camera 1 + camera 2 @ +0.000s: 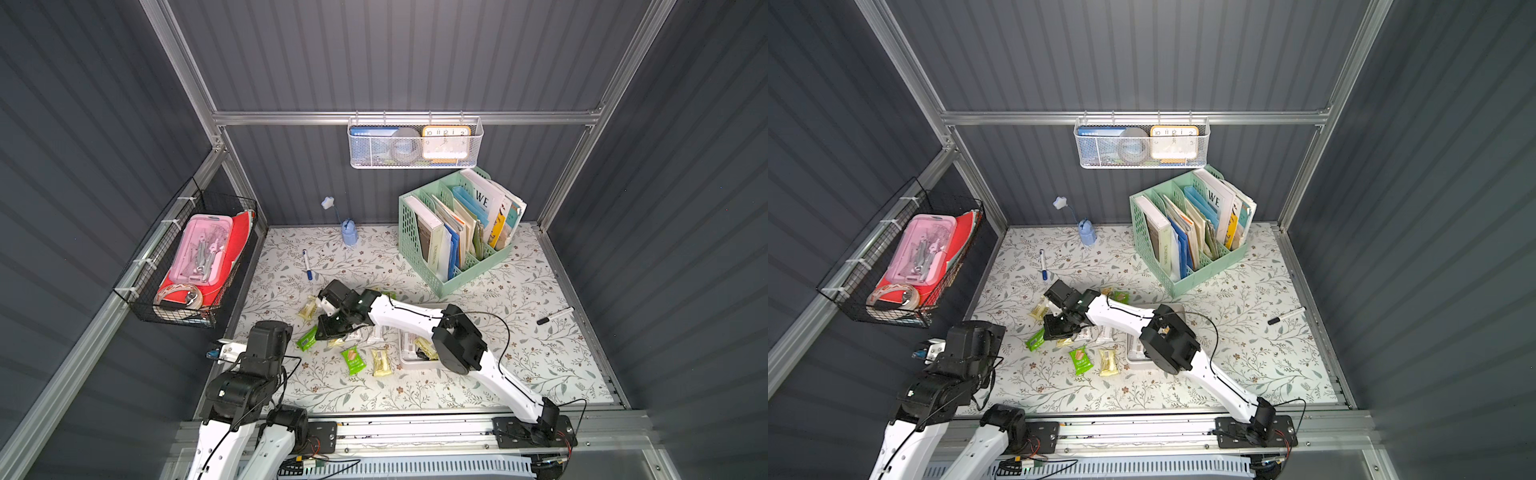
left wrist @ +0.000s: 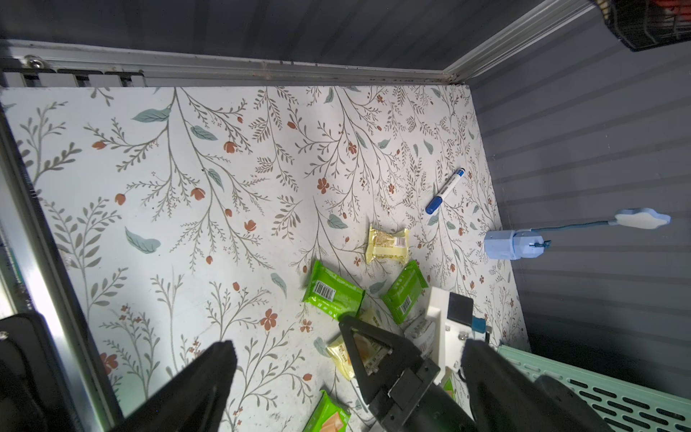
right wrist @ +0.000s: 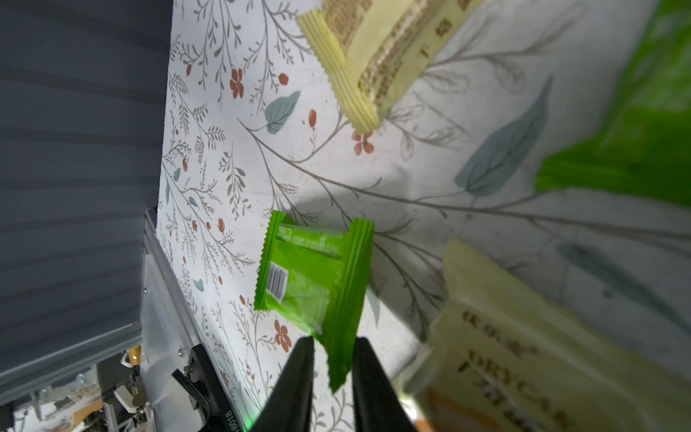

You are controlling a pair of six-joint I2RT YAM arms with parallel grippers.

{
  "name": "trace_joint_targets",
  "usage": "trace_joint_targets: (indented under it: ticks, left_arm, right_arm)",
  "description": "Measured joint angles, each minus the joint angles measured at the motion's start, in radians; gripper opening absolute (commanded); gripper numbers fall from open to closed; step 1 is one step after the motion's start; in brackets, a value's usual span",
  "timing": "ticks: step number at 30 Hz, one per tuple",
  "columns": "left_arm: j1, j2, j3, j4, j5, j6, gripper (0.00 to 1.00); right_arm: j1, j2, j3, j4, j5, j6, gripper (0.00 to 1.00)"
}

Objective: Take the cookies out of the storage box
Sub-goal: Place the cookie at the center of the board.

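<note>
My right gripper [image 3: 334, 341] hangs low over the left middle of the table [image 1: 328, 328], jaws slightly parted, open. The crimped end of a bright green cookie packet [image 3: 310, 276] lies loosely between the fingertips; in both top views this packet [image 1: 306, 338] [image 1: 1036, 340] rests on the table. Several more cookies lie around it: green [image 1: 353, 360], pale yellow [image 1: 381, 362] [image 1: 308, 308], white [image 1: 376, 332]. The white storage box [image 1: 405, 362] sits mostly hidden under my right arm's elbow, with a few packets [image 1: 424, 348] showing inside. My left gripper [image 2: 347, 377] is wide open and empty, near the front left corner.
A mint-green file organizer [image 1: 457, 237] with books stands back right. A blue-capped marker [image 1: 307, 266] and a small blue lamp [image 1: 349, 232] lie back left, a black marker [image 1: 555, 316] at the right. A black wire basket [image 1: 191, 266] hangs on the left wall, a white mesh basket [image 1: 415, 143] on the back rail.
</note>
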Motion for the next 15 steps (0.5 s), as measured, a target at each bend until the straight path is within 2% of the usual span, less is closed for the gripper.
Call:
trace_joint_targets:
  ticks: [8, 15]
  left_arm:
    - [0.000, 0.006, 0.000, 0.023, 0.016, 0.003, 1.00]
    - [0.000, -0.006, -0.008, 0.071, 0.034, 0.026, 0.99]
  right_arm:
    - [0.000, -0.033, -0.001, -0.002, 0.049, -0.002, 0.40]
    - [0.000, -0.211, -0.114, 0.058, 0.089, 0.000, 0.40]
